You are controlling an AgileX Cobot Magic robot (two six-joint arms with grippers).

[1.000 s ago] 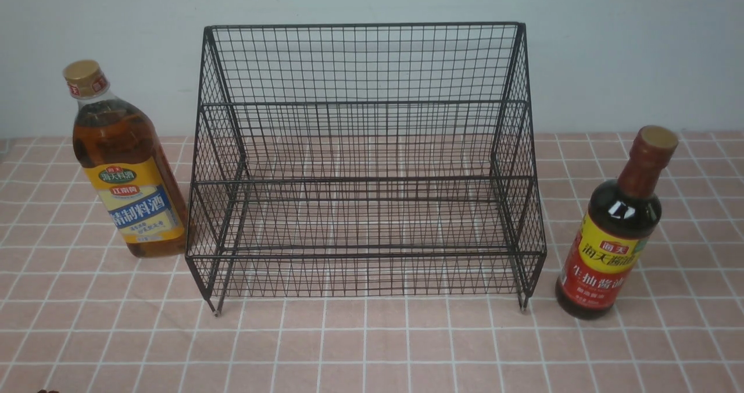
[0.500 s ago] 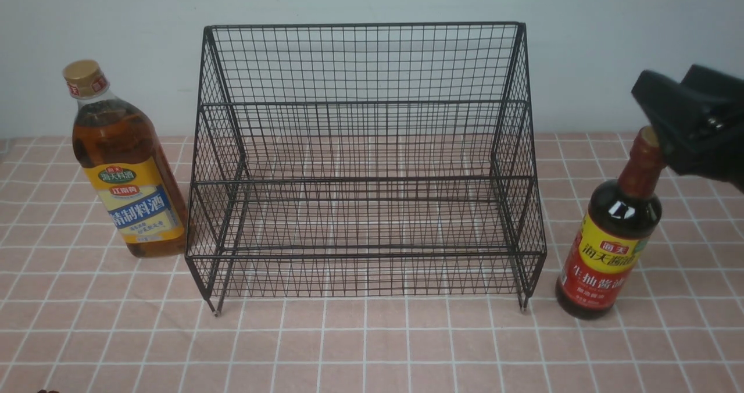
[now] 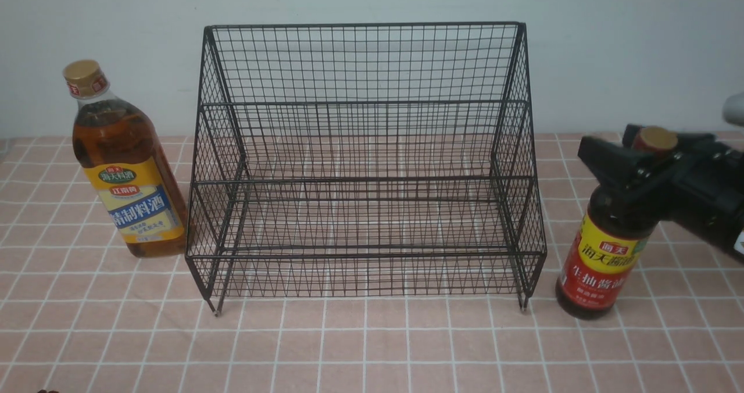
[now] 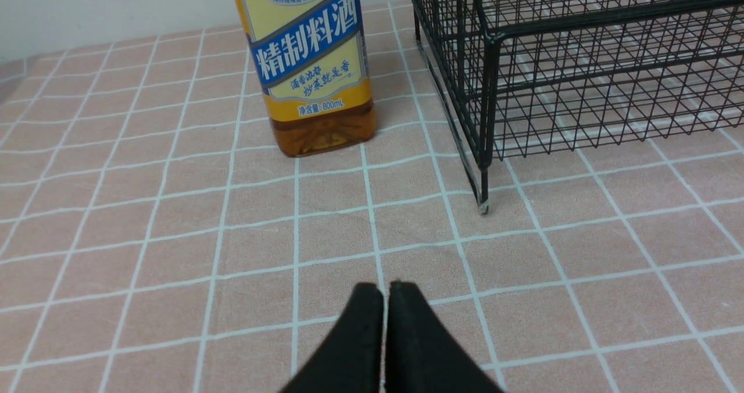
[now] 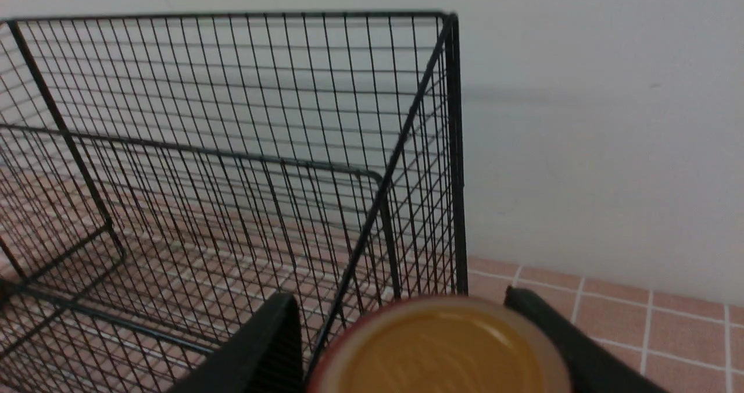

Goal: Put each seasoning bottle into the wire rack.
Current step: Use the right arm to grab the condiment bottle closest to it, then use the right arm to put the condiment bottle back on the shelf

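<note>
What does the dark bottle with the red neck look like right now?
The dark bottle is slim and holds nearly black liquid. It has a red neck, a tan cap and a yellow-red label. It stands upright on the pink checked cloth, just right of the wire rack. The right gripper has its open fingers either side of the neck.

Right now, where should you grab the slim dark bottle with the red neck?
On the slim dark bottle, grip the red neck under the cap, coming from the right. It stands upright, and that narrow neck fits between the open jaws of the right gripper.
</note>
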